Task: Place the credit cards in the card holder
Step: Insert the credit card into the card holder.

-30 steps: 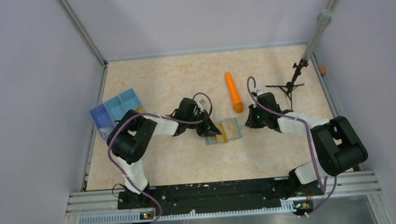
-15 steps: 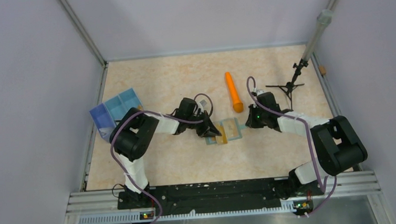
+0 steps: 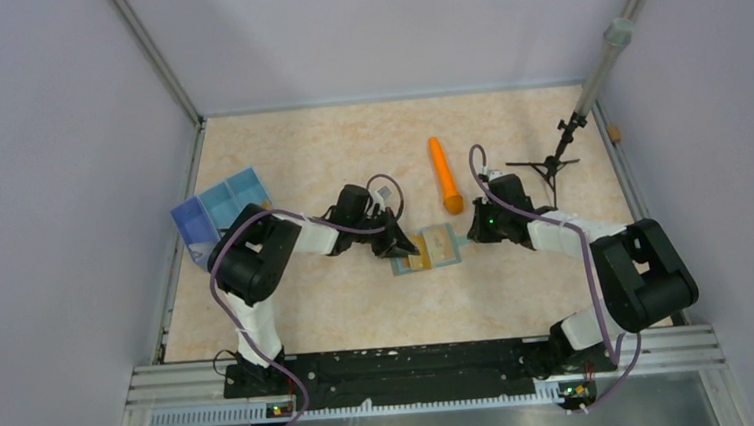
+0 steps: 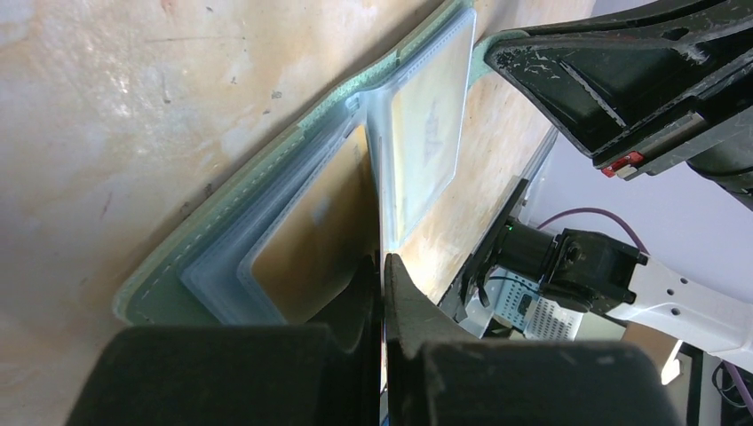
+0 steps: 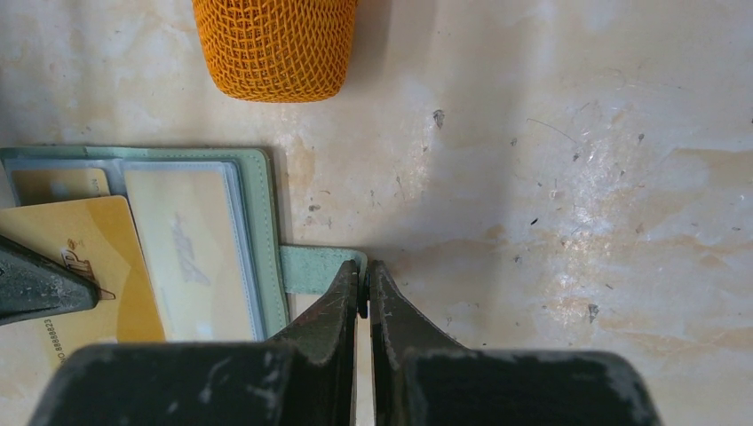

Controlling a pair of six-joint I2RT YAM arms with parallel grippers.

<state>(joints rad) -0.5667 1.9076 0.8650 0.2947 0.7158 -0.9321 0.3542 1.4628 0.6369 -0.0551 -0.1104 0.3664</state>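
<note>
- Finds the left gripper (image 4: 384, 259) closed all the way, fingers pressed together with no gap.
- Sets its tips against the near edge of a gold card (image 5: 78, 232); cannot tell whether pinched or only pushed.
- Shows that gold card lying slantwise over the left half of the card holder (image 5: 269, 232), its far end among the clear sleeves; cannot tell how far in.
- Finds the right gripper (image 5: 364, 282) closed just as fully, with the end of the card holder's strap tab between the fingers.
- Puts its tips down on the table (image 3: 339, 306) at the end of the strap tab (image 5: 315, 269), pinching it, at the card holder's right edge.
- Places the card holder open and flat between the two grippers, near the middle of the table, pale sleeves upward inside a grey-green border.
- Shows a second card (image 5: 191, 253) wholly inside the right-hand sleeve, dulled by the plastic over it.
- Shows a third card (image 5: 55, 185) tucked in a left-hand sleeve, just beyond the gold card.
- Has an orange cylinder (image 5: 275, 40) with a netted skin just beyond the card holder, not touching it.
- Places a blue tray (image 3: 193, 226) well off to the left, beside the left arm's elbow.
- Places a black tripod stand (image 3: 548, 166) behind the right arm, near the table's right edge.
</note>
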